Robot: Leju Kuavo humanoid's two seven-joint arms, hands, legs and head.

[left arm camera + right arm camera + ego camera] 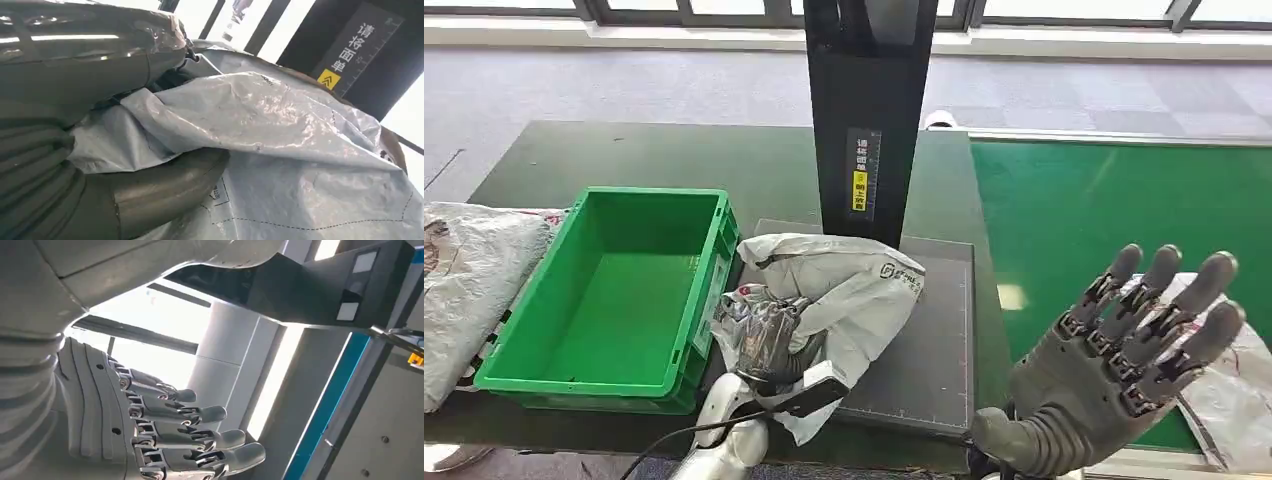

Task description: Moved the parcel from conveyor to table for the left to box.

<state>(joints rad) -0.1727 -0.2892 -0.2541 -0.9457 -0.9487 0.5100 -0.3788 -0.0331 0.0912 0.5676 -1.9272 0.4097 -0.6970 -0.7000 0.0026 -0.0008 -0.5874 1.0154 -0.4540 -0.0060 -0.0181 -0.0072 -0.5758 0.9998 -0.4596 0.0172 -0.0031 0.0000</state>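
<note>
Left robot hand (764, 335): clamped on the near edge of a grey plastic parcel (849, 290); the left wrist view shows crinkled film folded over the thumb, though the fingers are mostly hidden, so how firm the hold is looks uncertain.
Right robot hand (1124, 360): raised upright over the green conveyor (1104, 210), fingers apart, holding nothing.
Parcel: lies on a dark mat (934, 350) on the counter (624, 155), just beside the green crate (614, 290) and in front of a black post (864, 110) with a yellow label.
Green crate: holds nothing, sits to the left of the parcel.
Other bags: one grey mailer (469, 280) rests at the counter's left end, touching the crate; another bag (1234, 390) lies on the conveyor behind the right robot hand.
Progress: the parcel is already off the conveyor and on the counter. Judging by the bare crate, boxing is what remains: the left robot hand must lift the parcel over the crate wall and let go.
</note>
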